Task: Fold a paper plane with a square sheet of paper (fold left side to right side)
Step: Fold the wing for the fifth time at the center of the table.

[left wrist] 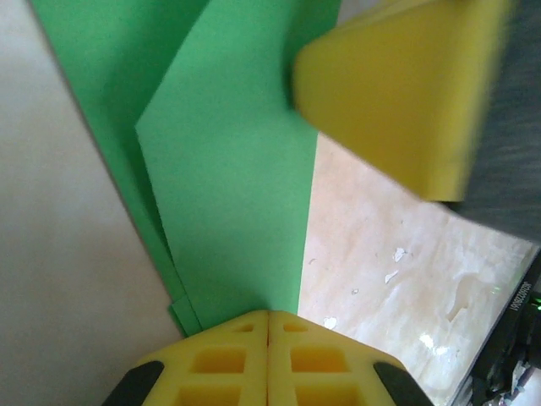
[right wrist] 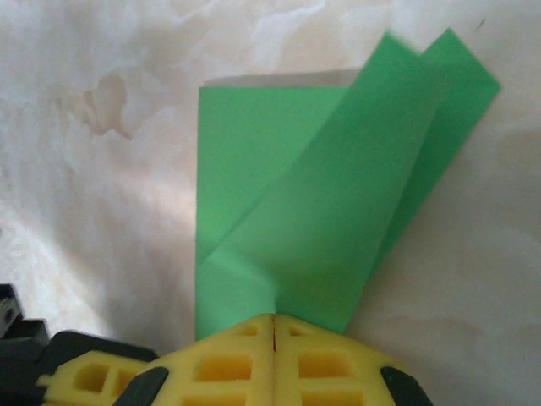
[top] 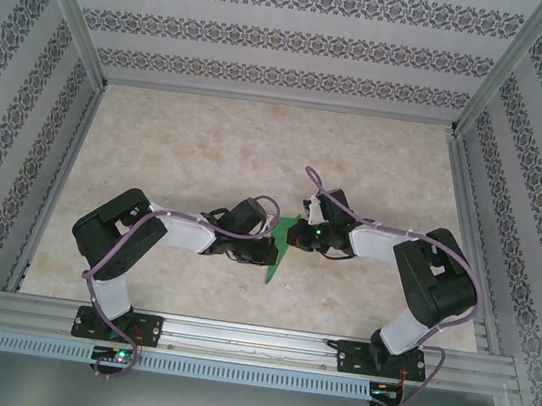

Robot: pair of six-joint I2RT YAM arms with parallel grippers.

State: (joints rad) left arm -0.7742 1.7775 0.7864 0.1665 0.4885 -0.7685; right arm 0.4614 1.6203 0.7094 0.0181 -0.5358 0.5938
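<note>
Pale marbled desk (top: 258,151) inside patterned wall panels (top: 274,37), seen from above. Between the two arms, a thin bright green square sheet of paper (top: 282,250), partly folded and partly lifted. Left gripper (top: 266,251) at its left edge, right gripper (top: 309,237) at its upper right. Too small from up there to read either jaw gap.

Left wrist view: left gripper (left wrist: 268,326) pressed shut, yellow fingertips meeting on the near tip of the green paper (left wrist: 228,186). Ahead of the gripper, layered flaps fanning away up and to the left, with bare desk off to the right. Blurred yellow finger (left wrist: 397,93) ahead and to the right, touching or just beside the sheet's far part, probably the other arm's.

Right wrist view: right gripper (right wrist: 275,330) likewise closed, nipping a corner of the paper (right wrist: 321,211). One long flap raised and slanting ahead-right over a flat panel lying ahead-left.

Judged mid-fold, the left-to-right fold not yet laid flat. Needed next, by this reading: carrying the lifted flap across, matching the edges, then pressing the crease without tearing or sliding the sheet.
</note>
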